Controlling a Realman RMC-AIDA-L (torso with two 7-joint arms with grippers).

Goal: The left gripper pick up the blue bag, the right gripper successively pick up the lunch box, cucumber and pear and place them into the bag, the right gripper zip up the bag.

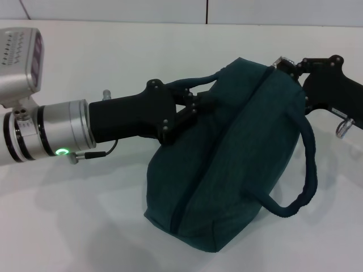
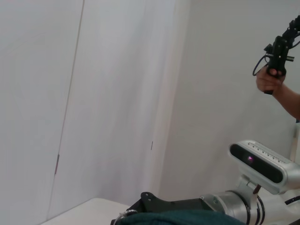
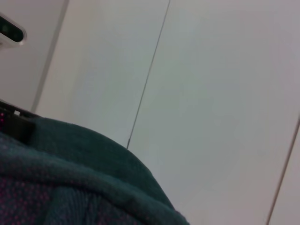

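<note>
The blue bag sits on the white bench, zipper running along its top and apparently drawn closed. The left pincer is clamped on the fabric at the bag's left side. The right pincer sits at the bag's far end by the zipper — its fingers are nearly together. No writing or logo can be read.

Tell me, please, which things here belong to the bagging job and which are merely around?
Job: dark teal fabric bag with closed zipper; left gripper at its left side; right gripper at the zipper's far end.
Around: white table; person's hand holding black device.
</note>
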